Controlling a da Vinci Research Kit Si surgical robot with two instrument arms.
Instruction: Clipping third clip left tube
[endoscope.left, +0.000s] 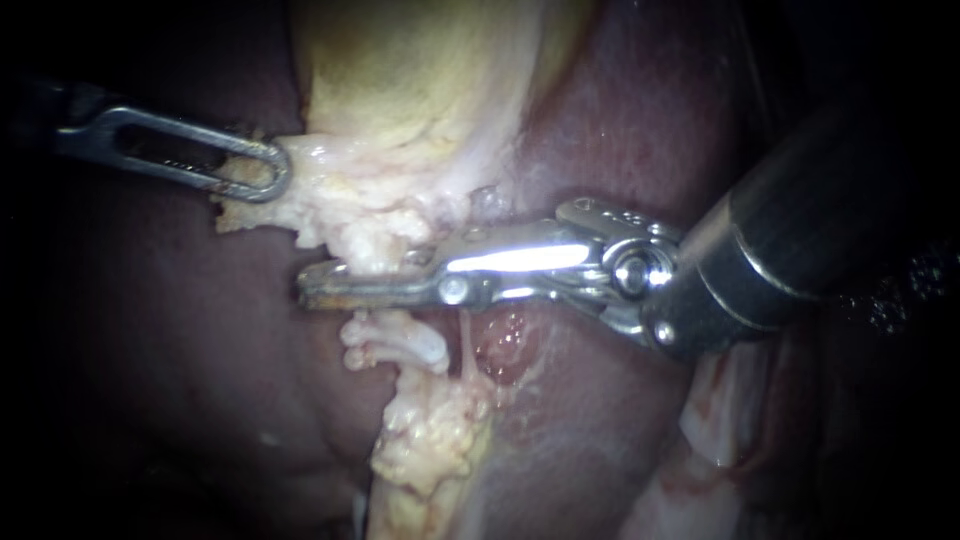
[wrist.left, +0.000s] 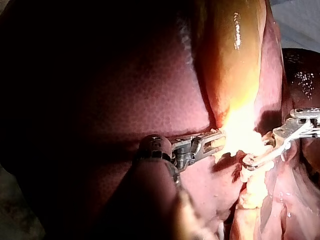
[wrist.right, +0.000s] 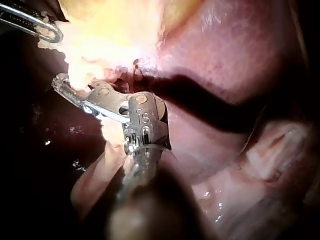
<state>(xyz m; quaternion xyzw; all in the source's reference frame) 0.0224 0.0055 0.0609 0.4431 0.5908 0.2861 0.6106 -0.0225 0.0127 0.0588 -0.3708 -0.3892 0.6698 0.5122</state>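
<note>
Tube comes first: the soft, pale, whitish left tube (endoscope.left: 400, 342) sits in the middle of the scene, running from the lumpy pale fatty tissue (endoscope.left: 340, 205) down to more pale lumps nearer to us. It looks wet, slippery and very bendy, and I think it could tear if pulled hard. The best place to hold it seems to be the short bare part between the lumps. The shiny silver right instrument (endoscope.left: 330, 285) comes in from the right, and its long thin jaws are pinching across the tube there. A thin strand (endoscope.left: 467, 345) hangs just right of the tube, near the hinge, so it could get caught. On the far left, the left instrument (endoscope.left: 265, 170), with a long window in its jaw, is pinching the fatty tissue at the edge of the big yellow gallbladder (endoscope.left: 420, 70). The dark red, smooth, wet liver (endoscope.left: 620, 110) lies all around, so there is little room.
</note>
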